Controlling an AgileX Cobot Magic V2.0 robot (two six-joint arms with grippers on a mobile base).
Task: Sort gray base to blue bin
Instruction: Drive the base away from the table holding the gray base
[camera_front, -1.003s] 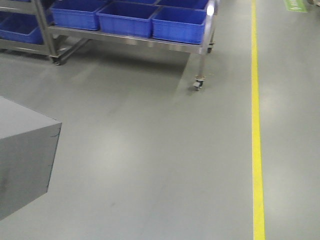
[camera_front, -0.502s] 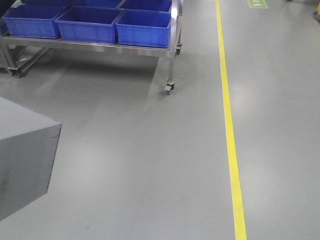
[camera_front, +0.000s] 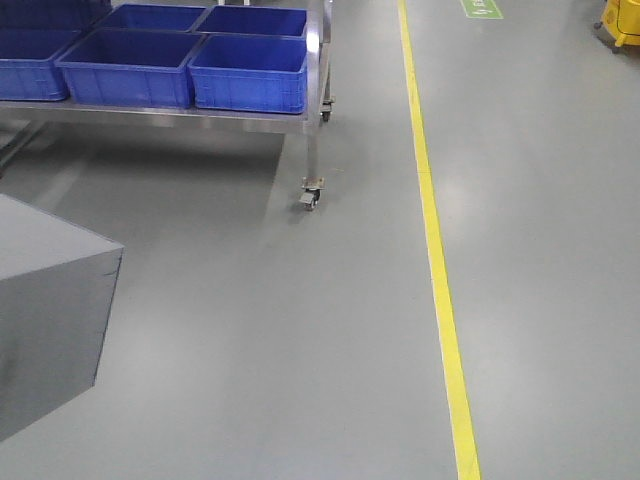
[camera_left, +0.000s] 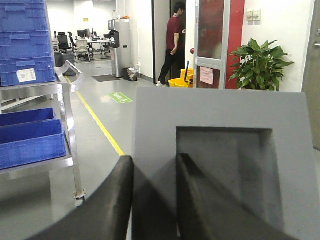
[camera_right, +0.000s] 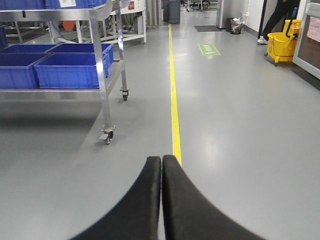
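My left end effector (camera_left: 154, 159) grips the base (camera_left: 225, 165) by the wall beside its recess; the right end effector (camera_right: 161, 160) is closed and empty. The bin (camera_front: 248, 90) sits on the rack (camera_front: 312, 140) ahead and leftward, well apart, so my loaded left side is nearer

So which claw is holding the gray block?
The left gripper: it pinches one wall of the gray base. The right gripper is shut tight with nothing in it.
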